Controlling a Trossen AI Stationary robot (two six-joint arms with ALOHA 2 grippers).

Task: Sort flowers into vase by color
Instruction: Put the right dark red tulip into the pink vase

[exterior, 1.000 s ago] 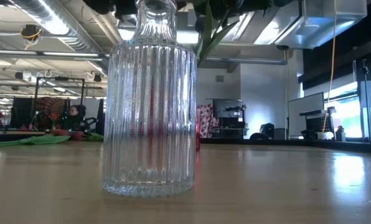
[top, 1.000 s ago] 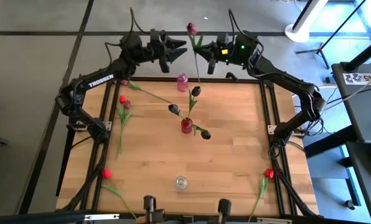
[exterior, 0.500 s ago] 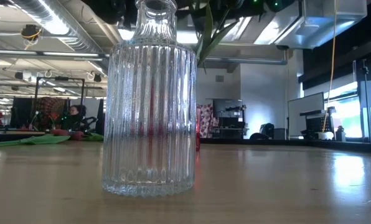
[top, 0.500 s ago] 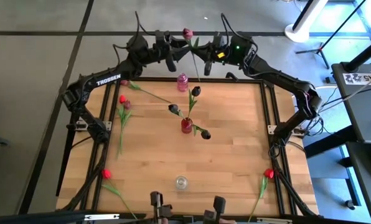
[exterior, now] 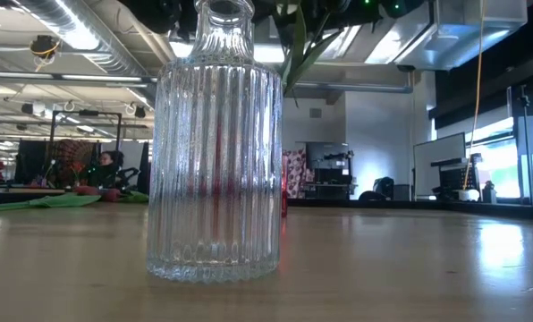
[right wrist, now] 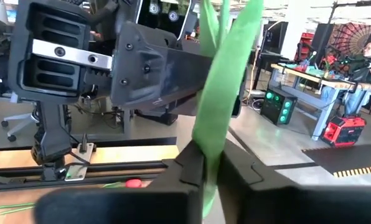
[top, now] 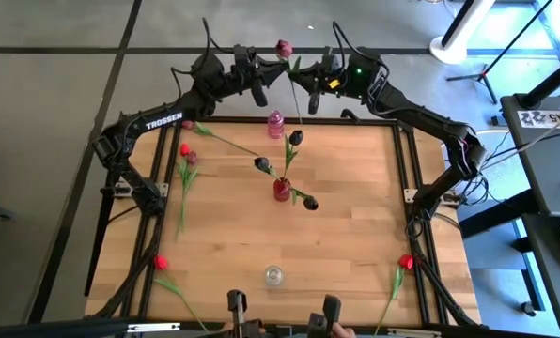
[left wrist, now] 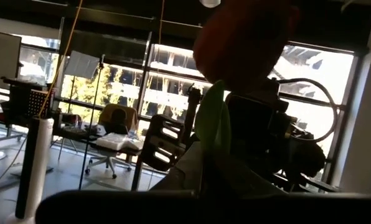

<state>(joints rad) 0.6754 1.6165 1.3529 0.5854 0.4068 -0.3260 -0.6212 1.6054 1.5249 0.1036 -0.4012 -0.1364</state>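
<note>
My right gripper point(top: 311, 91) sits at the top centre of the high view, just past the far edge of the table point(top: 355, 225), its fingers pressed together on the green stem of a magenta tulip point(top: 284, 47). In my right wrist view the stem and a leaf rise straight out from between the closed fingers point(right wrist: 192, 171). My left gripper point(top: 259, 83) faces it from the left, its fingers closed on the same stem, just beside it.

Below them a small pink vase point(top: 275, 123) stands at the table's far edge. A red vase point(top: 281, 190) in the middle holds three dark tulips point(top: 296, 138). A clear ribbed vase point(top: 274, 275) stands empty at the lower centre. Loose flowers lie on the table: a red and a magenta one point(top: 188, 154) at the left, a red one point(top: 161, 263) at the lower left and another point(top: 406, 262) at the lower right.
</note>
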